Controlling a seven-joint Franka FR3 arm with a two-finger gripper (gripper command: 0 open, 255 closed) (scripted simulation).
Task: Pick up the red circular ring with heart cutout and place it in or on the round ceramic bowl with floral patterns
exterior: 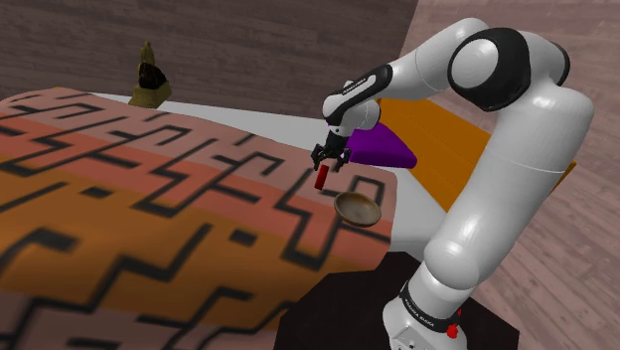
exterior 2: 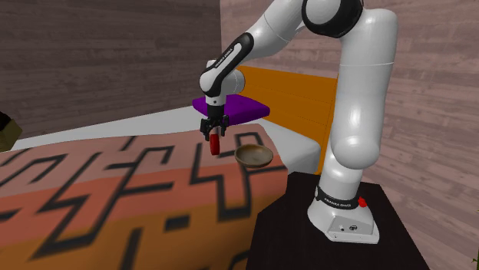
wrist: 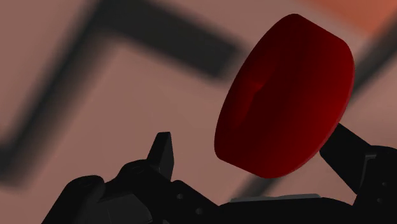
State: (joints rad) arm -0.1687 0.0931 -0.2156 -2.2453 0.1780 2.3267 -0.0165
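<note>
The patterned cloth spreads away from the brown bowl, which sits near the cloth's edge by the stand. The white arm reaches down just beside the bowl. The red ring hangs tilted close beside the bowl, seemingly raised off the cloth. It looks small, stiff and light, with smooth rounded sides that could slip, so pinching across its flat faces seems safest. The gripper pinches it at a moderate spread: in the wrist view one finger presses the ring, while the other's contact is hard to make out
</note>
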